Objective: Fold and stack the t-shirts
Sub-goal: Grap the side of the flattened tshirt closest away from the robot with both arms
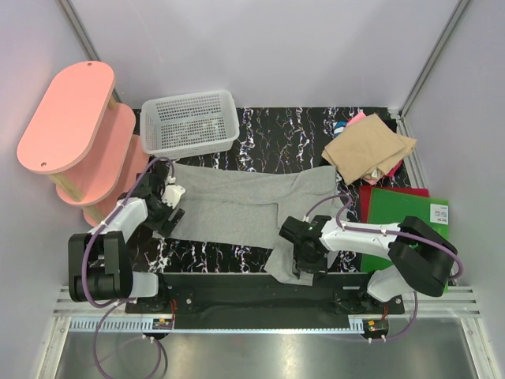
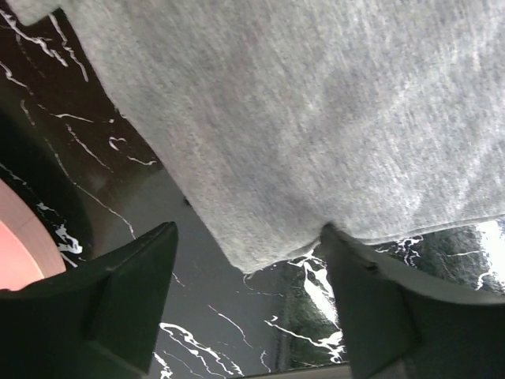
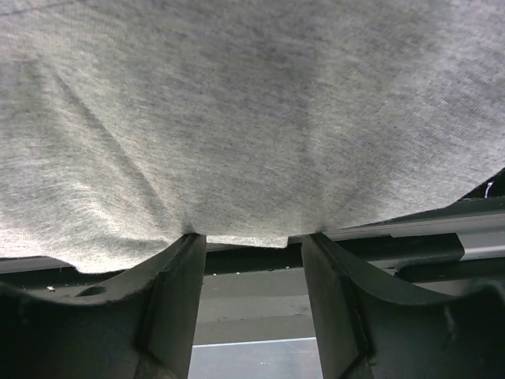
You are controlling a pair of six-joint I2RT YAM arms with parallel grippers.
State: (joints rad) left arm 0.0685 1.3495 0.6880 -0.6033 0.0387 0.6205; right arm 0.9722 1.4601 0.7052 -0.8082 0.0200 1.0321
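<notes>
Grey shirt (image 1: 237, 207): we are seeing a large, light grey, short-sleeved shirt lying spread across the middle of the table (image 1: 268, 130), running left to right.
Its right part: we are seeing it bending toward us, with a flap reaching the table's near edge.
Its cloth up close (image 3: 252, 118): we are seeing it lying soft and faintly creased.
Tan shirt (image 1: 369, 146): we are seeing it lying folded and tilted at the far right, just beside the grey shirt.
Pink cloth (image 1: 357, 118) and blue cloth (image 1: 340, 126): we are seeing both peeking out from under the tan shirt.
</notes>
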